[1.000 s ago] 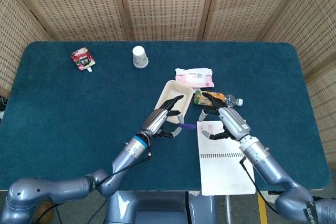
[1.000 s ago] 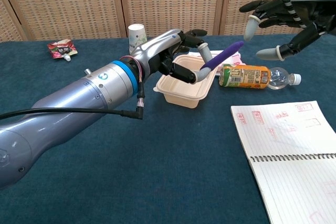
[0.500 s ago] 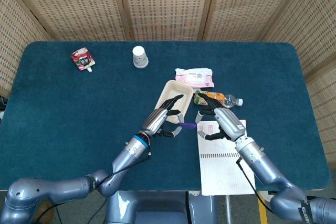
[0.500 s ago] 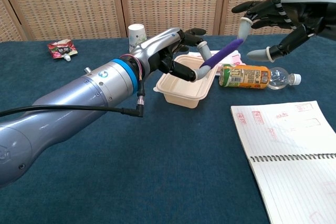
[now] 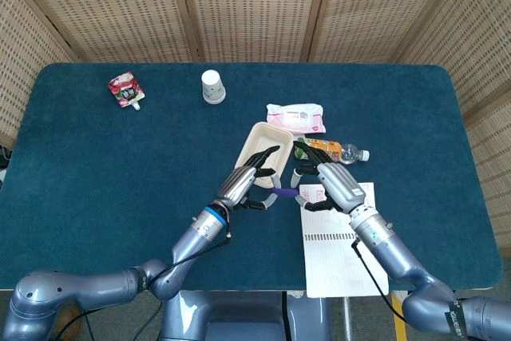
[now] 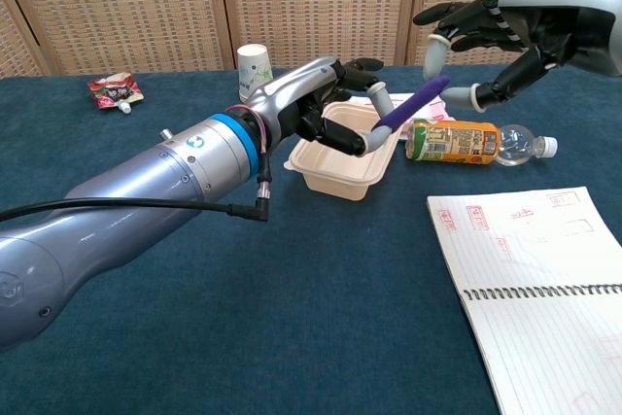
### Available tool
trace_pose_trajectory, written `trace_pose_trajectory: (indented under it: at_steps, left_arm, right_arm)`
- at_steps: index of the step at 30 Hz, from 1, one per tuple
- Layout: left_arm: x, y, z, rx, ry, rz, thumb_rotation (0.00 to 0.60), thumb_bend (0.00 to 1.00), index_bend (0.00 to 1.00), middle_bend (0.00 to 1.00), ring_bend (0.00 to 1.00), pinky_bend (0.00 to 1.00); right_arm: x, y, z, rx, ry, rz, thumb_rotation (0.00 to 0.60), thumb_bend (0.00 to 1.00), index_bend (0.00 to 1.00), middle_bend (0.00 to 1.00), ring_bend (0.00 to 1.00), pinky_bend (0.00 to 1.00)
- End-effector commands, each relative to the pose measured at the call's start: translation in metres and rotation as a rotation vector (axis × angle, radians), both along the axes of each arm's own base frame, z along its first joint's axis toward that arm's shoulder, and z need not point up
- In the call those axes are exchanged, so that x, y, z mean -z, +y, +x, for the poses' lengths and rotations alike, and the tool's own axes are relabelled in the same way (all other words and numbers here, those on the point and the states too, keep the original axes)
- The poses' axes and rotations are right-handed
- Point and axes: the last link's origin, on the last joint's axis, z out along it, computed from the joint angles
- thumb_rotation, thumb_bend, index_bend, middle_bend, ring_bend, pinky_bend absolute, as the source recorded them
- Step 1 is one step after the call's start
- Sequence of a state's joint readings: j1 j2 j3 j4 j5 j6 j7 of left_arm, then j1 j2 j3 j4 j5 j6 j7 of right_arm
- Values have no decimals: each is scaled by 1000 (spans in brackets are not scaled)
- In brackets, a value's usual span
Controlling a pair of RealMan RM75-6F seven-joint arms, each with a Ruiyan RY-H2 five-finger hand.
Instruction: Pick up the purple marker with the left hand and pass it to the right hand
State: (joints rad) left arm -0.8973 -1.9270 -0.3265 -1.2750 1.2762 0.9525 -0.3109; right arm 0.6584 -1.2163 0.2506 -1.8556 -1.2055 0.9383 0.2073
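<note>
My left hand (image 5: 249, 178) (image 6: 330, 104) holds the purple marker (image 6: 410, 105) (image 5: 283, 192) above the table, its free end pointing right and up. My right hand (image 5: 329, 180) (image 6: 486, 41) hovers open just right of the marker, fingers spread around its tip. In the chest view the tip lies between a fingertip above and the thumb below, not clasped. In the head view the two hands are nearly touching over the near edge of the beige tray (image 5: 252, 137).
A beige food tray (image 6: 340, 170) sits under the left hand. An orange-labelled bottle (image 6: 462, 142) lies beside it, a pink wipes pack (image 5: 297, 117) behind. A spiral notebook (image 5: 339, 245) lies front right. A paper cup (image 5: 212, 85) and a red pouch (image 5: 125, 90) stand far left.
My right hand has moved left toward the left hand, its fingers now bracketing the marker's tip. The left hand and marker have barely shifted.
</note>
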Motion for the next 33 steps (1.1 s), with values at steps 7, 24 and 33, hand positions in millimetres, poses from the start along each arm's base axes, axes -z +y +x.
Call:
trace_pose_trajectory:
  at_steps: [7,24,33]
  left_arm:
    - [1,0,0,-2,2,-2,600,642,686,0,0,0]
    - [2,1,0,-16,8,-8,600,642,686,0,0,0]
    - [2,1,-1,-18,15,-10,600,642,686,0,0,0]
  right_arm:
    - [2,1,4,-1,2,6,600,500,539,87,0,0]
    - [3,1,6,17,-18,31,600,504,537,87,0,0]
    - [3,0,9,18,-28,32,600,543,545,89,0,0]
